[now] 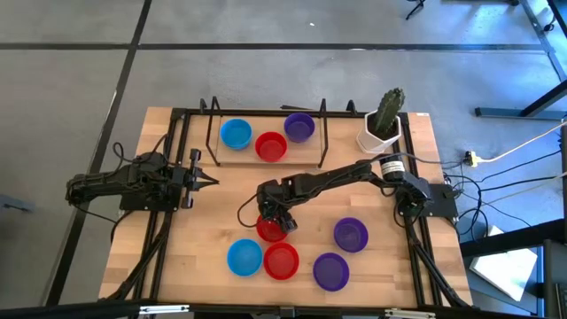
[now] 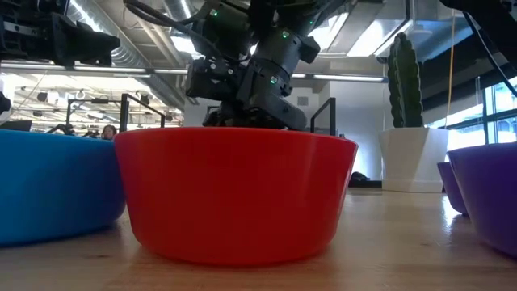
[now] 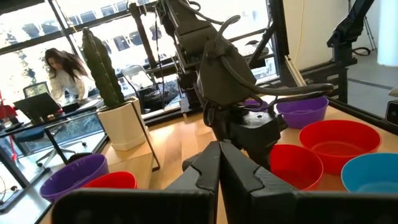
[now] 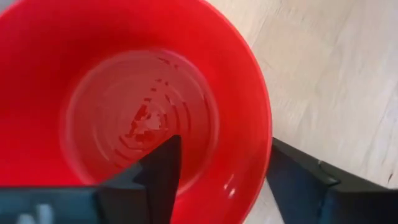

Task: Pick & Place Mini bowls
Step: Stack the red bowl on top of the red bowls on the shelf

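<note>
My right gripper (image 1: 275,217) is down at a red mini bowl (image 1: 268,229) in the table's middle. It is open: in the right wrist view one finger (image 4: 163,168) stands inside the bowl (image 4: 124,93) and the other (image 4: 298,180) outside its wall, with the gripper's middle (image 4: 225,144) over the rim. A blue (image 1: 244,257), a red (image 1: 281,262) and two purple bowls (image 1: 330,271) (image 1: 351,235) rest on the table nearby. Another blue (image 1: 236,133), red (image 1: 270,146) and purple bowl (image 1: 299,127) sit at the far side. My left gripper (image 1: 208,182) waits shut at the left.
A white pot with a green cactus (image 1: 384,120) stands at the far right corner. A black wire rack (image 1: 266,111) surrounds the far bowls. Black frame rails (image 1: 168,204) run along the table's sides. A person (image 3: 62,71) sits in the room beyond.
</note>
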`<move>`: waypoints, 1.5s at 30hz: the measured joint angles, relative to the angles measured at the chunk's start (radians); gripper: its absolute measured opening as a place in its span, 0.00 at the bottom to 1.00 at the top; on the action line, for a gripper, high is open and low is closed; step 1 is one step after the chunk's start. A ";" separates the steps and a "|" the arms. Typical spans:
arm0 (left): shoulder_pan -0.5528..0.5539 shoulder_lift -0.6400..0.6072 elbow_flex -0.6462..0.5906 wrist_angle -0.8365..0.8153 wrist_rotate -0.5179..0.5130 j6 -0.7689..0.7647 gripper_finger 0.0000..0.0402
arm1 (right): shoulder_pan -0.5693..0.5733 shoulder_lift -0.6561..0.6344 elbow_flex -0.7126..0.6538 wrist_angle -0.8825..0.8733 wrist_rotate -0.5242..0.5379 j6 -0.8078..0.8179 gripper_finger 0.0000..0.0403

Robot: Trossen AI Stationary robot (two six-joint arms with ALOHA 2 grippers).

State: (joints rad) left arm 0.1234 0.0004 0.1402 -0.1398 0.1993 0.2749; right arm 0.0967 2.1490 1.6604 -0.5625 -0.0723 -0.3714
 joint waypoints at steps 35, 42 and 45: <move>0.000 0.000 0.000 0.000 0.000 0.000 0.01 | 0.056 -0.694 -0.097 -0.011 0.018 0.163 0.01; 0.000 0.000 0.000 0.000 0.000 0.002 0.01 | 0.090 -1.098 -0.504 0.223 0.135 0.227 0.01; 0.000 0.000 0.000 0.000 0.000 0.008 0.01 | 0.090 -1.254 -0.727 0.341 0.145 0.258 0.01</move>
State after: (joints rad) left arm 0.1234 0.0006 0.1402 -0.1398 0.1993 0.2828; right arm 0.1868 0.8954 0.9334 -0.2212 0.0731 -0.1134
